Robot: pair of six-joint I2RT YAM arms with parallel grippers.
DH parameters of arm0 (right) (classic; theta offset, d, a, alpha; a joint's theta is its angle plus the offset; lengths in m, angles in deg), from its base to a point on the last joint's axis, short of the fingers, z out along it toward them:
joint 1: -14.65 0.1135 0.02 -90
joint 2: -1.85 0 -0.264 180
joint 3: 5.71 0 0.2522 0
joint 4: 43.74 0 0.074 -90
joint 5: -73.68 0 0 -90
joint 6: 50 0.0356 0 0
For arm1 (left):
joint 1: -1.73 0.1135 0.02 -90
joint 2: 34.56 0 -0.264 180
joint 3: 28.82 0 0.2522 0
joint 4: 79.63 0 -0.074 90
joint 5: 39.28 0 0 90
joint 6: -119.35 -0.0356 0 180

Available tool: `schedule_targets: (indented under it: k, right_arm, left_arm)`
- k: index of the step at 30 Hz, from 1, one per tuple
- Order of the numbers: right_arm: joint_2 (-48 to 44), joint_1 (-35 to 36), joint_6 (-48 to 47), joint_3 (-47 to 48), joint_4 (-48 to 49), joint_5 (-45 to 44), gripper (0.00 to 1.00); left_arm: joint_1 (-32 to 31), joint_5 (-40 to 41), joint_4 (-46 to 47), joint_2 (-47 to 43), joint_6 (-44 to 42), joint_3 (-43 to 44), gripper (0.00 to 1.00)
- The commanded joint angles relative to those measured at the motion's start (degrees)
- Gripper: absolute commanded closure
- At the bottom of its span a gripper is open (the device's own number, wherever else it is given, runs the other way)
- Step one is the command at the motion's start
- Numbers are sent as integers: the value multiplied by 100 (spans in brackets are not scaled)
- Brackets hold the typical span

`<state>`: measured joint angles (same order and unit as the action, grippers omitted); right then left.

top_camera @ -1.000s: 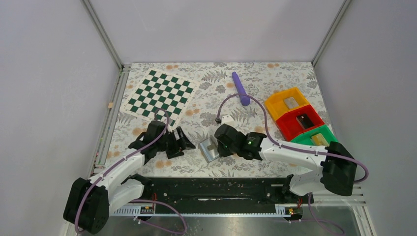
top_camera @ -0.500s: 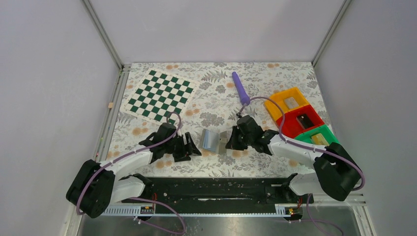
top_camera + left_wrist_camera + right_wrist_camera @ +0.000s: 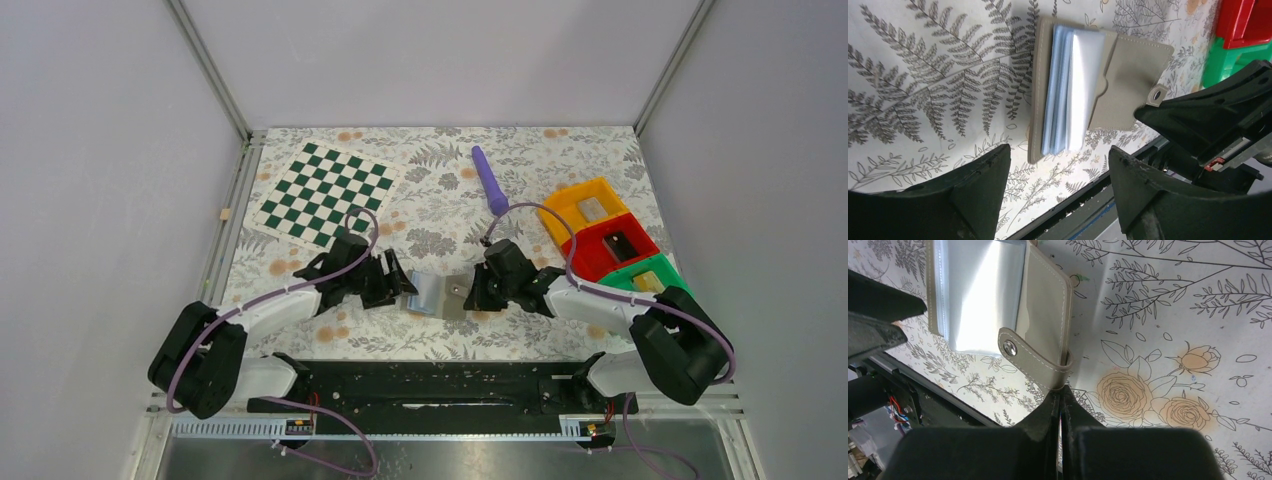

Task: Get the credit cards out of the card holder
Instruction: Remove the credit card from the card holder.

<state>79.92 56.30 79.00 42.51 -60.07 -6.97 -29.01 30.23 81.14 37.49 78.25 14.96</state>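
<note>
The small grey stitched card holder [image 3: 436, 293] lies spread open on the floral-printed table cover [image 3: 440, 190], low in the centre of the top view, between the two grippers. Its stack of pale blue clear sleeves [image 3: 1073, 90] faces up. The snap strap [image 3: 1010, 347] is undone and folded across the right-hand leaf. No credit cards can be made out in the sleeves from any view.

The right gripper [image 3: 1062, 405] has its fingers closed on the outer edge of that leaf, just where the strap wraps round. This probably pins the holder flat and open so that it cannot slide or fold shut. The left gripper [image 3: 1058, 155] hovers over the opposite side with its fingers spread wide. In its wrist view they frame the sleeve stack from the lower edge and touch nothing. It looks set to reach in for a card while the other side is held.

Further out, a green-and-white chessboard mat [image 3: 328, 193] sits at upper left, a purple stick-like tool [image 3: 489, 180] above centre, and a row of yellow, red and green plastic bins [image 3: 578, 247] at right.
</note>
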Motion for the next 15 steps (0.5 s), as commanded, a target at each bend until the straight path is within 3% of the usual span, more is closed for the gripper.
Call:
schedule_targets:
  k: [1, 4, 9, 15]
  right_arm:
    - [87, -65, -303, -90, -6, 216, 100]
    - [101, -69, -385, -103, -5, 222, 100]
    - [179, -113, -426, -90, -2, 299, 100]
    - [220, -117, -429, -112, 10, 315, 100]
  left_arm:
    - [-7, 291, 236, 216, -172, 278, 31]
    - [-4, 206, 316, 374, -204, 262, 42]
    - [-11, -58, 806, 489, -151, 111, 46]
    - [-8, -404, 1384, 439, -42, -114, 58]
